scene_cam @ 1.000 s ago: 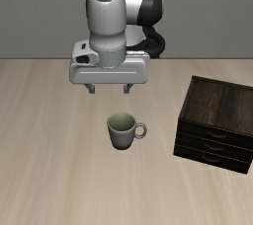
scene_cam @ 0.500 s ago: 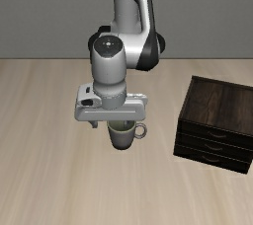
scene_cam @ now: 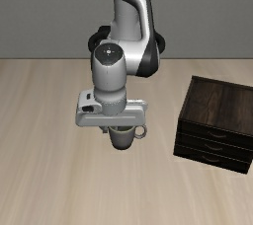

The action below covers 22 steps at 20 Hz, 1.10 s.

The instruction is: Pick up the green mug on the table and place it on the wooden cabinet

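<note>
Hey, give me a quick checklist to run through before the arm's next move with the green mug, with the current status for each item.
1. Gripper lined up over the mug: ok, it sits right above it.
2. Mug upright: ok, handle pointing to the exterior view's right.
3. Grip secured on the mug: cannot tell, the gripper body hides the rim.
4. Mug lifted: not ok, it rests on the table.
5. Cabinet apart from the mug: ok, there is a gap between them, with the cabinet at the exterior view's right.
</note>
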Available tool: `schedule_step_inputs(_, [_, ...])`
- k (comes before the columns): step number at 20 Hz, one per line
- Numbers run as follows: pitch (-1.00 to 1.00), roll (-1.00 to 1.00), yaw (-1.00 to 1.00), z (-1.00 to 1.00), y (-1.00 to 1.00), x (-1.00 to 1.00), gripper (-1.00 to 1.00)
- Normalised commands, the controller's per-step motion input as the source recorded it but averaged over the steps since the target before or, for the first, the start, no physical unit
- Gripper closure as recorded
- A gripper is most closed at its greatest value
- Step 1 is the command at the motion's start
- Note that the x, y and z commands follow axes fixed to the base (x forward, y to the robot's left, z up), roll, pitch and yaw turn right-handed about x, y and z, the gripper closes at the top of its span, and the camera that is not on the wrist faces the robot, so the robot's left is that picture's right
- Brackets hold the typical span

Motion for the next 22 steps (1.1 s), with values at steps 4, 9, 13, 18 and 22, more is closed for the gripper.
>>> schedule_step_inputs(4, [0.0,0.0,0.0,1.0,0.0,0.0,1.0])
schedule_step_inputs(9, [0.0,0.0,0.0,1.0,0.0,0.0,1.0])
schedule_step_inputs(13, [0.0,0.0,0.0,1.0,0.0,0.0,1.0])
schedule_step_inputs(18, [0.0,0.0,0.0,1.0,0.0,0.0,1.0])
schedule_step_inputs(22, [0.0,0.0,0.0,0.5,0.5,0.0,1.0])
